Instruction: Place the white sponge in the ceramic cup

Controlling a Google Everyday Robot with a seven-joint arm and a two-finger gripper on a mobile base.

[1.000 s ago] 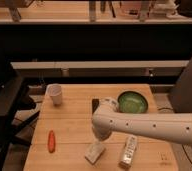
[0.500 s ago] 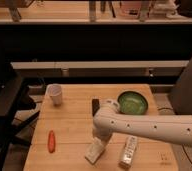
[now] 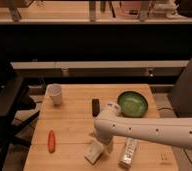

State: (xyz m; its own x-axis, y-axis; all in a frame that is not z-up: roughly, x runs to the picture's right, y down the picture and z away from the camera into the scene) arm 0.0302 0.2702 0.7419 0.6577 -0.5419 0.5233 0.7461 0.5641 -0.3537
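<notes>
The sponge (image 3: 93,153) is lying near the table's (image 3: 71,125) front edge, well apart from the cup (image 3: 54,94) at the back left. The gripper (image 3: 105,145) is pointing down at the sponge's right end; it is wide open.

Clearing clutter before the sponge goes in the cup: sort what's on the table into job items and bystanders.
Job: white sponge, front edge; ceramic cup, back left; gripper, right at the sponge.
Lying about: green bowl; carrot; white tube; small dark block.
</notes>
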